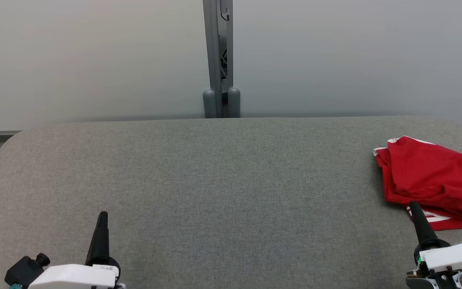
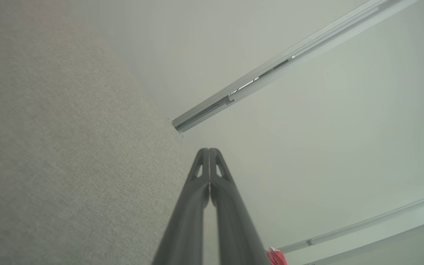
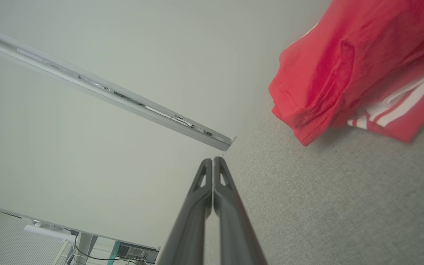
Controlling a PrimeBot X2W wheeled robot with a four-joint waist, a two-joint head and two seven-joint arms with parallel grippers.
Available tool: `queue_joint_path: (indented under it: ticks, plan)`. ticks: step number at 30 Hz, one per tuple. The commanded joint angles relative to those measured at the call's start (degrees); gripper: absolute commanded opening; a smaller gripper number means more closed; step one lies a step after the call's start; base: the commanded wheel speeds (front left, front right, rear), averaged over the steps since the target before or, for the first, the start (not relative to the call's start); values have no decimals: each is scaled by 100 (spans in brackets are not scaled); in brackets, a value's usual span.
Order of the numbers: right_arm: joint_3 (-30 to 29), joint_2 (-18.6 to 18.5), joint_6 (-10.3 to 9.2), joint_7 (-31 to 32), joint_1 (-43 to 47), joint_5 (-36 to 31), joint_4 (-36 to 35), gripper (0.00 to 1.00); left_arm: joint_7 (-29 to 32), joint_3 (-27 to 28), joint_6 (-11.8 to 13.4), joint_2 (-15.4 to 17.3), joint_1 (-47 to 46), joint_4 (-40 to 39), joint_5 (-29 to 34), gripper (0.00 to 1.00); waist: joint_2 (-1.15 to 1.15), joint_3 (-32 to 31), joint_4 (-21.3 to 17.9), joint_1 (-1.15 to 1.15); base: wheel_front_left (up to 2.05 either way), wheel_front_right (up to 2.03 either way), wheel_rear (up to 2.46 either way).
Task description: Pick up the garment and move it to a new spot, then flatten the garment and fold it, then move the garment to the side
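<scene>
The garment (image 1: 431, 180), red with white-and-red striped trim and part of a black number, lies folded in a bundle at the right edge of the grey cloth-covered table (image 1: 223, 180). My right gripper (image 1: 414, 206) is shut, empty, its tip just in front of the garment's near left corner. In the right wrist view the garment (image 3: 348, 62) lies up and to the right of the shut gripper (image 3: 212, 161), apart from it. My left gripper (image 1: 102, 216) is shut and empty at the near left of the table. The left wrist view shows its closed fingers (image 2: 209, 151) and a red scrap of the garment (image 2: 276, 256).
A pale wall runs behind the table's far edge, with a grey metal post (image 1: 219, 60) at its middle. The table's corners are rounded. Wide bare grey cloth lies between the two grippers.
</scene>
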Motion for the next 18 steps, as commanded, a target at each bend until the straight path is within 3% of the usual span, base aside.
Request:
queue_joint_path:
  ticks: [1, 18]
  plan:
    - [-50, -54, 1, 70, -163, 184, -15, 0, 26, 45, -52, 27, -167, -64, -184, 0, 0, 10, -2, 0, 0, 0, 0]
    - [-194, -62, 1, 371, -378, 992, 79, 0, 184, 149, -136, 30, -330, -63, -1051, 0, 0, 100, -23, 0, 0, 0, 0]
